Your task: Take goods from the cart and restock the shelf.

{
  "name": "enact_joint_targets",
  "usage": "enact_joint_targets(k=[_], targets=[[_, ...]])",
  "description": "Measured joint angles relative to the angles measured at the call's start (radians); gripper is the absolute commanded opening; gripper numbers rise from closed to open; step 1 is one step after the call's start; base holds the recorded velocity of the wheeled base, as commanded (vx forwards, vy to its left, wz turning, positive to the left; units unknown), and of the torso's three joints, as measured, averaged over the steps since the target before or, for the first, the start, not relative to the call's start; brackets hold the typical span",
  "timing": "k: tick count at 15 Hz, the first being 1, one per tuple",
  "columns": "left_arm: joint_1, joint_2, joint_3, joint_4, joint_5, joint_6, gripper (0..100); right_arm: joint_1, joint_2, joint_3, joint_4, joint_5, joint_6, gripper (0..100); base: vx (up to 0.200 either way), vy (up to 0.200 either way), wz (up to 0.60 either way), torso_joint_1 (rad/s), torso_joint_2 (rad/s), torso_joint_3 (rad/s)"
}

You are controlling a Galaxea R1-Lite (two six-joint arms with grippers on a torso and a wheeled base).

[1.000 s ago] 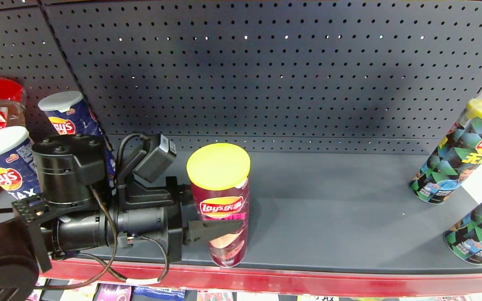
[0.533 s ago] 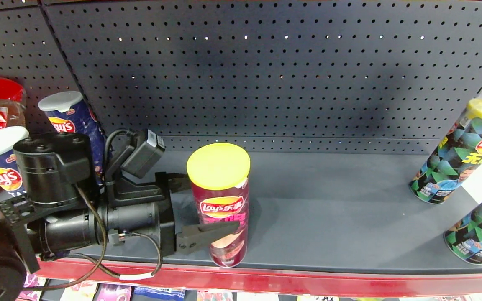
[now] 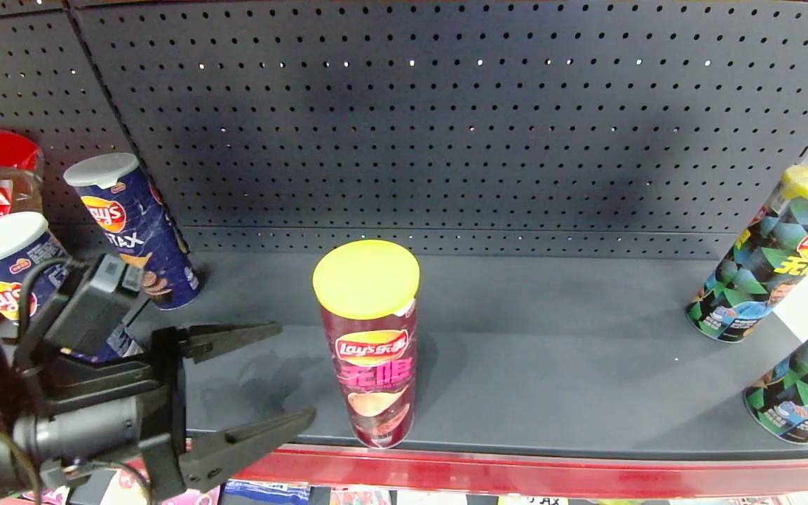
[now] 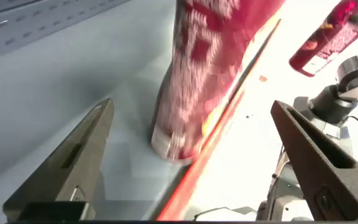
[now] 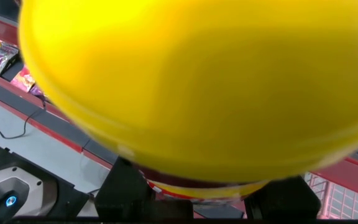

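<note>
left claw [image 3: 295,370]: you will find its fingers spread wide, holding nothing. the red can [image 3: 374,351] stands upright on the grey shelf [image 3: 551,365], just ahead of the fingertips and in line with the gap between them, touching neither finger. its yellow lid is on, and it sits close to the shelf's red front edge. two blue cans [image 3: 130,224] stand beside the claw's wrist, on the back panel side. two patterned cans [image 3: 755,280] stand well beyond the red can, far from this claw. right claw [image 5: 204,196]: you see it clamped on a yellow-lidded can [image 5: 191,81], one finger on each side of the body below the lid.
</note>
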Motion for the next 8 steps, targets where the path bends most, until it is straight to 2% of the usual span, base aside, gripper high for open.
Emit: enact_joint_targets(k=[1, 3, 5, 6, 7, 8], targets=[[0.028, -0.041, 0.034, 0.0, 0.069, -0.001, 100, 0.0, 0.0, 0.006, -0.001, 0.0, 0.0, 0, 0.0, 0.0, 0.0, 0.0, 0.0, 0.0], [0.056, -0.111, 0.074, 0.002, 0.279, -0.001, 100, 0.0, 0.0, 0.011, -0.001, 0.0, 0.0, 0, 0.0, 0.0, 0.0, 0.0, 0.0, 0.0], [0.066, -0.166, 0.092, 0.02, 0.617, 0.024, 100, 0.0, 0.001, 0.013, -0.001, 0.0, 0.0, 0, 0.0, 0.0, 0.0, 0.0, 0.0, 0.0], [0.068, -0.19, 0.098, 0.04, 0.747, 0.049, 100, 0.0, 0.001, 0.013, -0.001, 0.0, 0.0, 0, 0.0, 0.0, 0.0, 0.0, 0.0, 0.0], [0.069, -0.222, 0.105, 0.065, 0.81, 0.075, 100, 0.0, 0.001, 0.013, -0.001, 0.0, 0.0, 0, 0.0, 0.0, 0.0, 0.0, 0.0, 0.0], [0.069, -0.257, 0.113, 0.104, 0.821, 0.107, 100, 0.0, 0.001, 0.012, -0.001, 0.0, 0.0, 0, 0.0, 0.0, 0.0, 0.0, 0.0, 0.0]])
